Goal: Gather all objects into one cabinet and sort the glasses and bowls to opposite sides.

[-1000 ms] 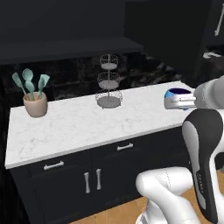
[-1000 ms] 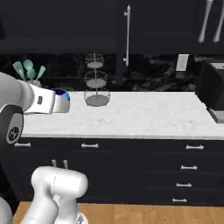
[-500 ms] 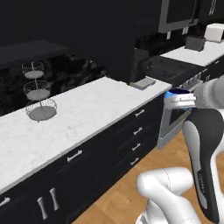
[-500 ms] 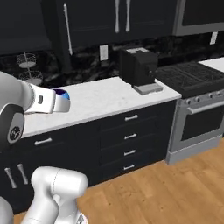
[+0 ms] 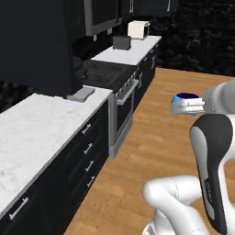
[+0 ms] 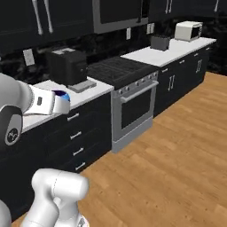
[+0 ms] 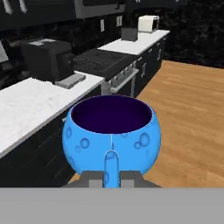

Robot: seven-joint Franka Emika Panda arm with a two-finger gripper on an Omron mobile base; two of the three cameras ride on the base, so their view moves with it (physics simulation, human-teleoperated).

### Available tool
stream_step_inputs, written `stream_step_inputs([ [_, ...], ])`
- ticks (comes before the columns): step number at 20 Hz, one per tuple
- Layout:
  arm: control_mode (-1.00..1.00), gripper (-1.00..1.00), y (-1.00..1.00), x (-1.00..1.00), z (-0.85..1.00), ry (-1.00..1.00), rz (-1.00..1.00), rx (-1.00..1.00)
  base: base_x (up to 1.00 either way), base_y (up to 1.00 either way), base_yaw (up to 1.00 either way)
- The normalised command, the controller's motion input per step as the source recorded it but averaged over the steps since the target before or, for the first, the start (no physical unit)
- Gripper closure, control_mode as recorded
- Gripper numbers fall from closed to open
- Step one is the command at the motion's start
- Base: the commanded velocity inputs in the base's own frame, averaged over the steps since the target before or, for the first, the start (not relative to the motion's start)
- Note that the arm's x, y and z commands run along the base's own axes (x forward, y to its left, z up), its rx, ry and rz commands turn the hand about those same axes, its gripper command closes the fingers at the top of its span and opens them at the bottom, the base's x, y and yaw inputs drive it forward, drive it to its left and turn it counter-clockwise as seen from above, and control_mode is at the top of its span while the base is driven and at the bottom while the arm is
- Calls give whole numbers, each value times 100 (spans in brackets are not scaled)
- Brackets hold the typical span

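From the left base view, the cup [image 5: 185,100] rode at the gripper [image 5: 183,106], above the wood floor well right of the stove [image 5: 106,73].

From the right base view, it hung left of that stove.

In the hand view, the gripper was clamped on the cup; it looked light, rigid and slick, best held by its handle.

Gripper [image 5: 183,104] holds blue cup [image 5: 185,97] upright above wood floor [image 5: 151,142]. White marble counter [image 5: 36,133] at left; stove [image 5: 103,73] beyond; microwave [image 5: 138,29] far back.
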Motion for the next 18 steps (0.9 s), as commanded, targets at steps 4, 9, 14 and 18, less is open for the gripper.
stream_step_inputs([
  [4, 100, 100, 0, 0, 0, 0, 0, 0, 48, -50, -60],
  [9, 100, 100, 0, 0, 0, 0, 0, 0, 71, -57, -52],
  [14, 100, 100, 0, 0, 0, 0, 0, 0, 85, -49, -47],
  [18, 100, 100, 0, 0, 0, 0, 0, 0, 100, -13, -27],
])
